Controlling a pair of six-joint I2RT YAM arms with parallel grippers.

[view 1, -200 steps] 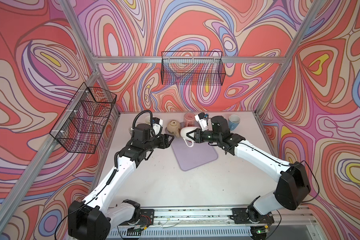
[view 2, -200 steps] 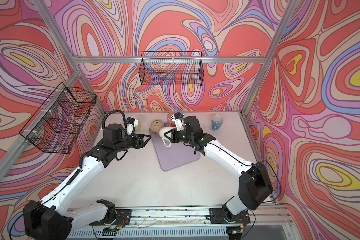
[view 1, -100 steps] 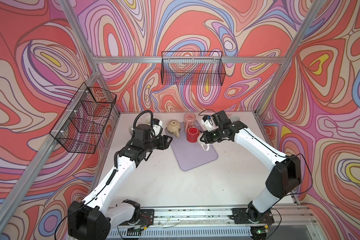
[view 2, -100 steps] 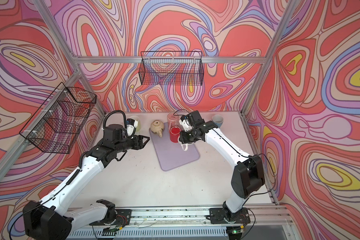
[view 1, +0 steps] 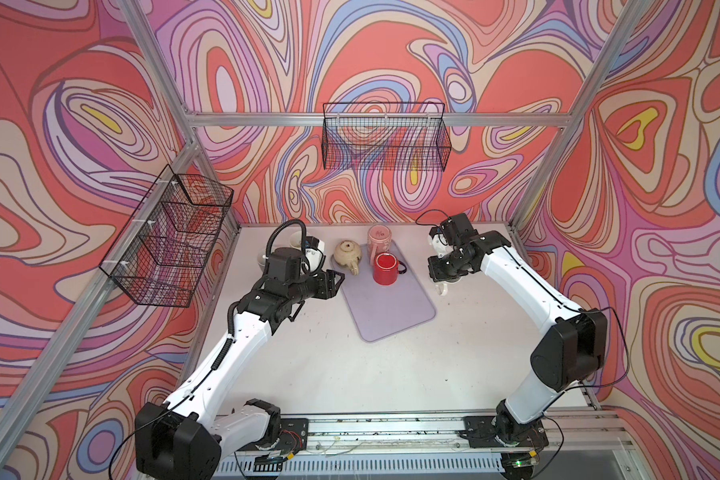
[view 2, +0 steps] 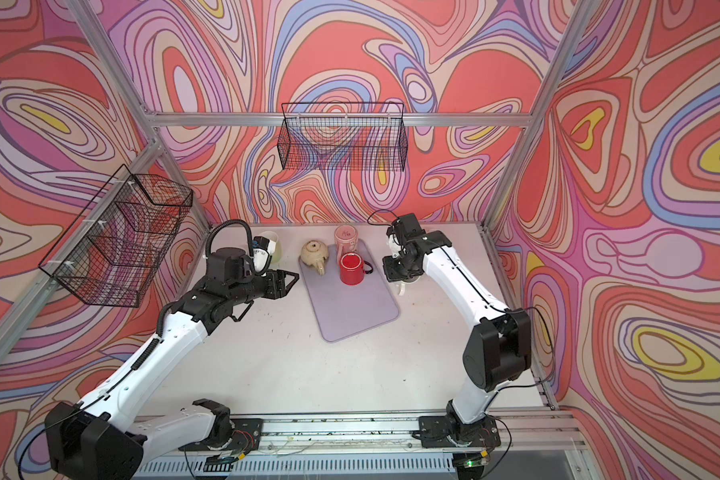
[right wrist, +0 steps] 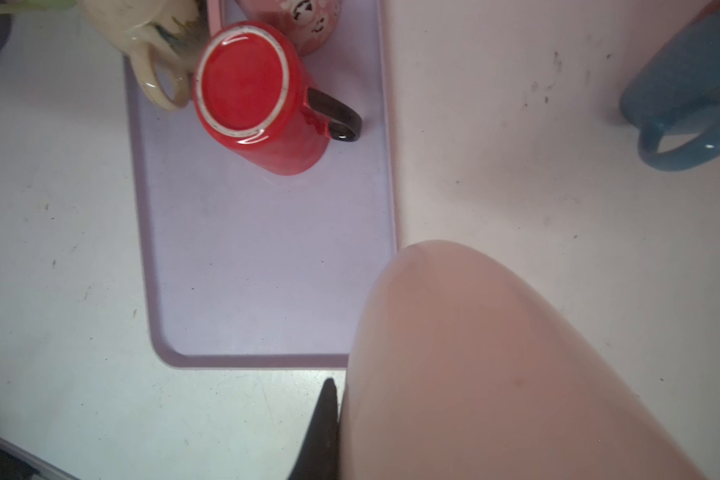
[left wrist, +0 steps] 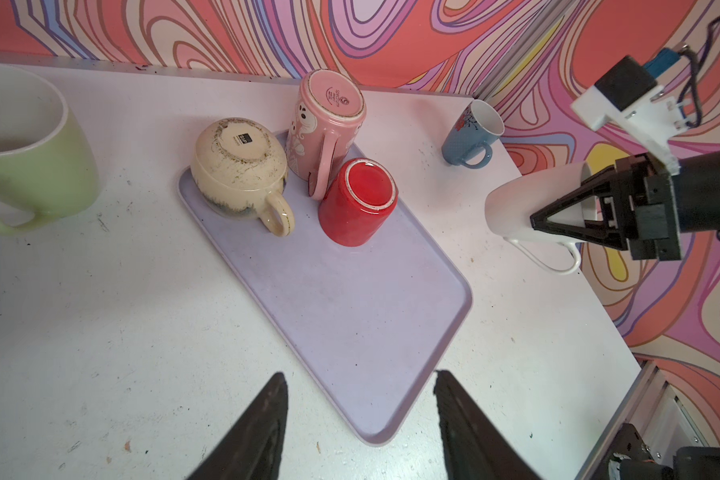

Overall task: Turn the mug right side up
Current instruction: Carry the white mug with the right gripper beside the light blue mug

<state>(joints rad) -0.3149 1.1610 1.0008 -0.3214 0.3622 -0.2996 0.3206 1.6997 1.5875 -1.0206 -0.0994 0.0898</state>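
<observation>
Right end effector [left wrist: 535, 210] is clamped on the white mug [left wrist: 512, 203], pinching its wall at the rim. The mug hangs tilted, mouth toward the wrist, handle underneath, just off the right edge of the lavender tray [view 1: 391, 316], toward the far right corner of the table [view 1: 329, 374]. Left end effector [view 1: 337, 280] hovers by the tray's left edge, jaws apart and empty. This looks like mid-flip. The next move calls for rolling the base downward, lowering onto bare table short of the blue mug [left wrist: 470, 133], then releasing.
</observation>
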